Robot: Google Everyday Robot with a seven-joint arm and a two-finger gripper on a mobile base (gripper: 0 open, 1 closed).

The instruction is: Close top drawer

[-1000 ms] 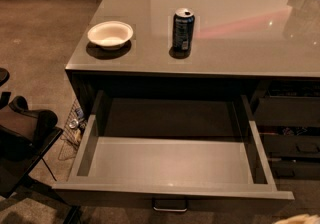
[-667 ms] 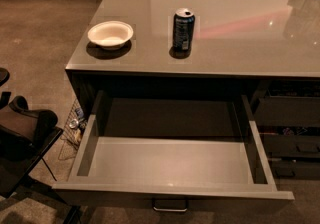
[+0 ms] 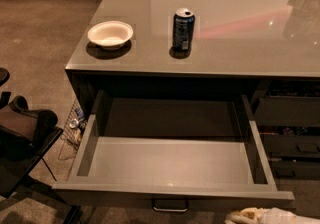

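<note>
The top drawer [image 3: 170, 160] is pulled far out of the cabinet, wide and shallow with a bare light grey inside. Its dark front [image 3: 100, 195] faces me at the bottom of the camera view, with a small metal bar handle [image 3: 170, 207] at centre. My gripper [image 3: 260, 215] shows only as a pale whitish tip at the bottom edge, just below the drawer front's right end and to the right of the handle. It touches nothing that I can see.
On the glossy grey countertop [image 3: 240, 23] stand a white bowl [image 3: 110, 34] at the left and a dark drinks can [image 3: 183, 29] near the middle. Narrower dark drawer fronts [image 3: 287, 113] sit at the right. A black chair [image 3: 22, 140] stands at the left on the carpet.
The pale gripper tip has come further into view at the bottom right edge. The drawer, bowl and can have not moved.
</note>
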